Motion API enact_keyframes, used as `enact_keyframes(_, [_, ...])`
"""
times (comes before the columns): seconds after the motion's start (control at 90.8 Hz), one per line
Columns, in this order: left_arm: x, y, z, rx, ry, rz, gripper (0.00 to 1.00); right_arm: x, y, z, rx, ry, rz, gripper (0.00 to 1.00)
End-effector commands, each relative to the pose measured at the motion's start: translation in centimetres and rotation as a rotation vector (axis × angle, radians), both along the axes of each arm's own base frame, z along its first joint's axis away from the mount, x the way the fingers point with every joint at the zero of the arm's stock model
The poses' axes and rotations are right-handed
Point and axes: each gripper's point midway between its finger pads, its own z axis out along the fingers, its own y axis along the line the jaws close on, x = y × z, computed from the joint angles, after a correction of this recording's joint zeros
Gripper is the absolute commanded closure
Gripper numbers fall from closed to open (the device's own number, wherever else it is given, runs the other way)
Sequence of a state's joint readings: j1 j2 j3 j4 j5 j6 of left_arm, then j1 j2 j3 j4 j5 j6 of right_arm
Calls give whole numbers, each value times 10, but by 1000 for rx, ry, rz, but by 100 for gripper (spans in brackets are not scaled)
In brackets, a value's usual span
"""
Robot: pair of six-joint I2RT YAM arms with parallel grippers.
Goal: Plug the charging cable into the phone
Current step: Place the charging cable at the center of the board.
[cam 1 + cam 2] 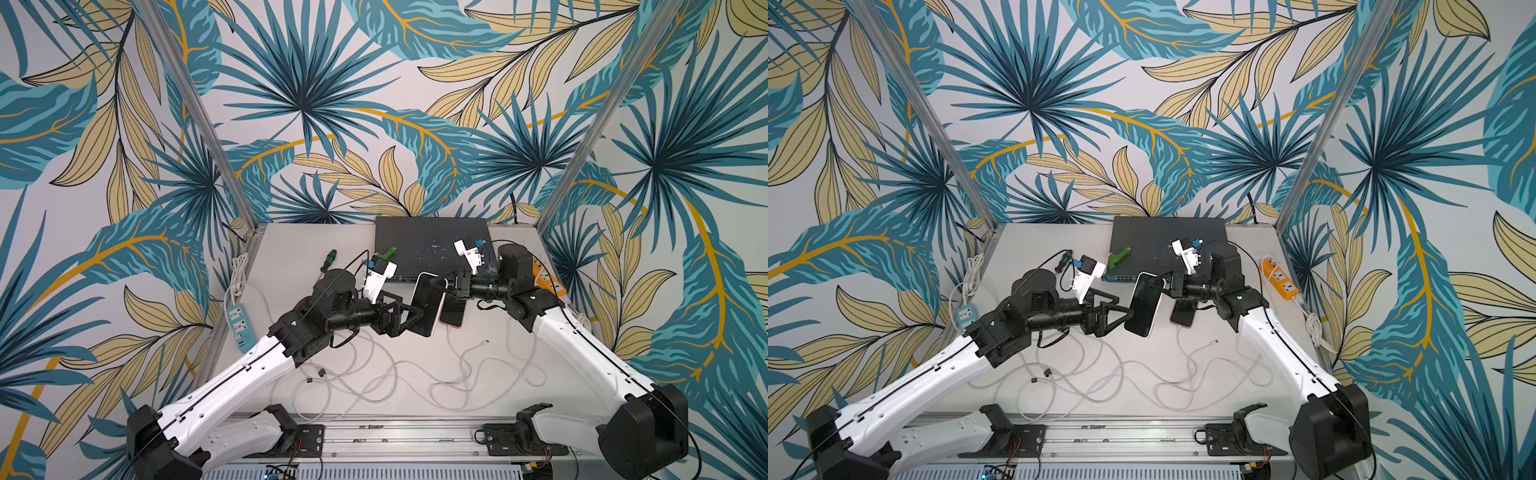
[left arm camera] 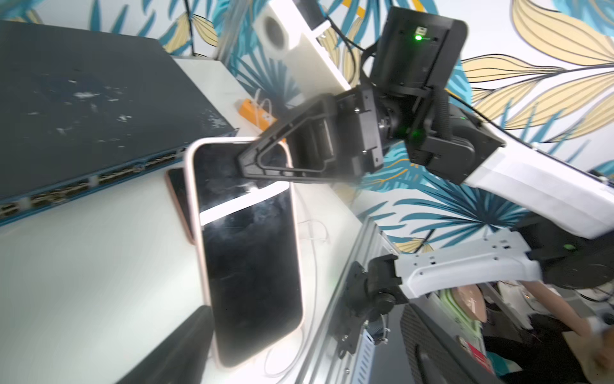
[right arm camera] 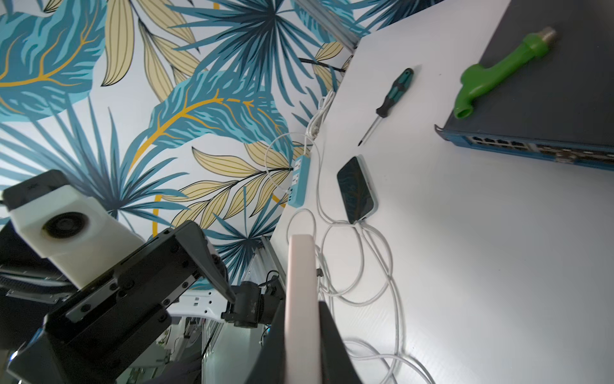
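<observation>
Both top views: phone (image 1: 427, 301) in pink case, lifted off table (image 1: 299, 257) between the arms | right gripper (image 1: 436, 284) clamped on its upper end | left gripper (image 1: 417, 319) jaws spread wide at its lower end; right wrist view shows a gap | charging cable (image 1: 484, 342) loose on table, free end apart from phone

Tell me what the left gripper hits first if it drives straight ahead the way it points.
The pink-cased phone, held up by the right gripper. It stands right in front of the left gripper, whose open jaws may be touching it; depth is unclear.
</observation>
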State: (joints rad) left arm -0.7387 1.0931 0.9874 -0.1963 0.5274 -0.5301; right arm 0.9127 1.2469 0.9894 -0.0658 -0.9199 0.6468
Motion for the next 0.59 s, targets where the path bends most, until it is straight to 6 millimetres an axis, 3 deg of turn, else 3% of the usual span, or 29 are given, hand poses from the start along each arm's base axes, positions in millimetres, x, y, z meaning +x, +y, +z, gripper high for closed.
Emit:
enact_keyframes(0.0, [-11, -11, -3, -47, 41, -102, 11, -25, -7, 47, 164, -32, 150, 100])
enact_keyframes(0.231, [-6, -17, -10, -46, 73, -123, 15, -45, -17, 61, 199, -21, 252, 100])
enact_keyframes(0.397, [-9, -23, 1, -86, 80, -166, 19, -50, -17, 56, 190, -5, 280, 100])
enact_keyframes(0.584, [-15, -10, 6, -13, 52, -143, 19, -51, -22, 48, 120, -36, 266, 100])
